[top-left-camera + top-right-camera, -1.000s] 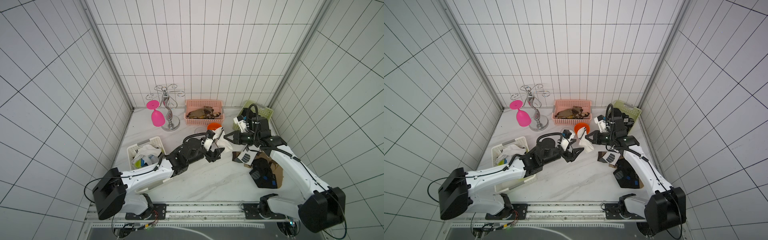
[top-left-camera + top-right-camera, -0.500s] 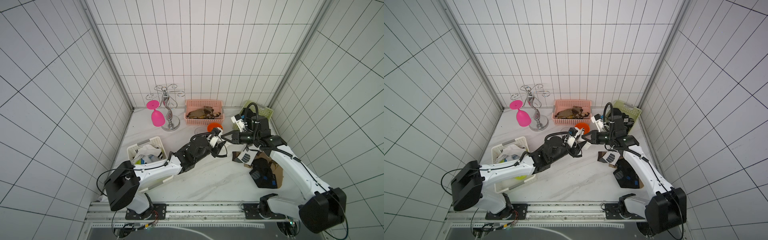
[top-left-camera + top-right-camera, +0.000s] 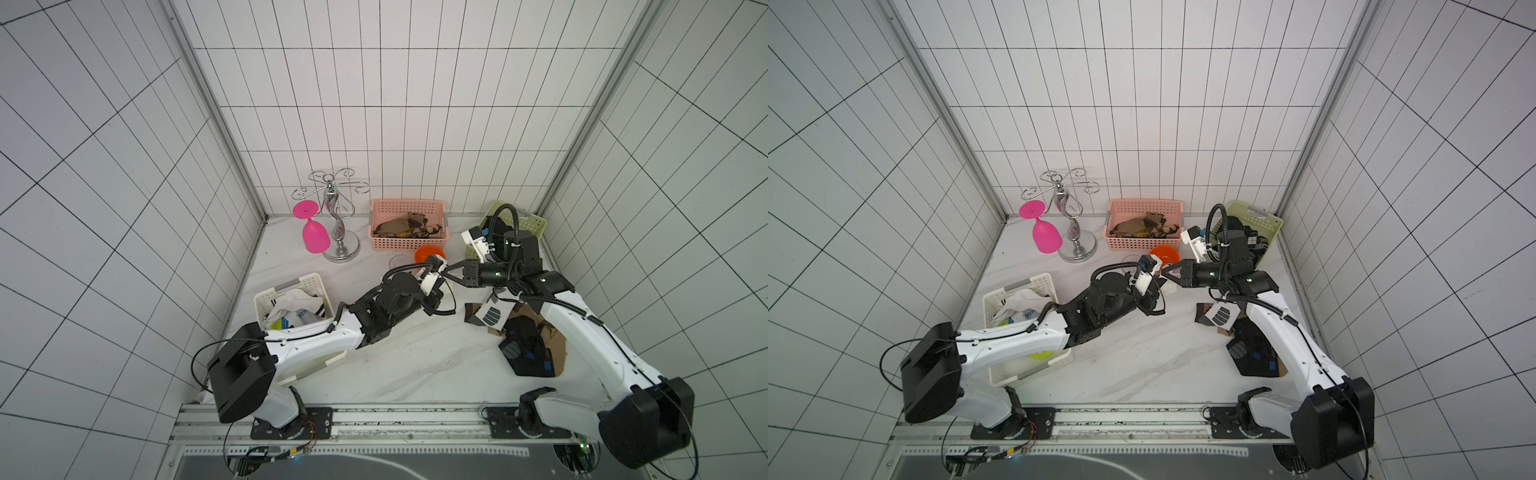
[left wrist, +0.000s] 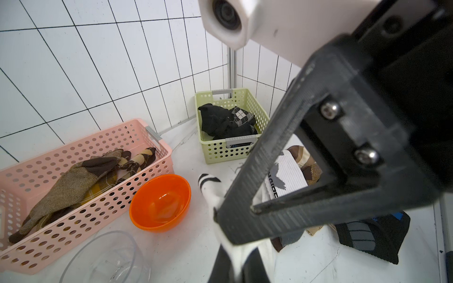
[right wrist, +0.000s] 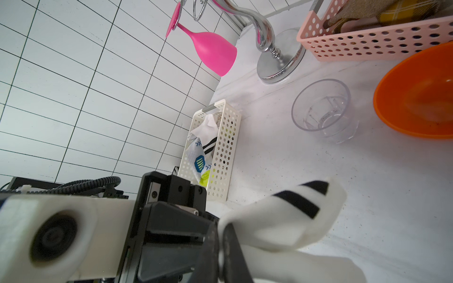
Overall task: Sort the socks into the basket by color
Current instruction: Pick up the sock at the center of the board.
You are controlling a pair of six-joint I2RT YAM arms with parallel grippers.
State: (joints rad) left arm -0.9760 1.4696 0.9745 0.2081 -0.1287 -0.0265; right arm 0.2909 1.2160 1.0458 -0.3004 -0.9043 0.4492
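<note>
Several white socks filled the white basket left of centre in both top views. Just right of centre, the left gripper was clamped on a black-striped white sock. The right gripper had its jaws narrow around it, though whether it gripped could not be told. Dark and brown loose socks lay lower right.
</note>
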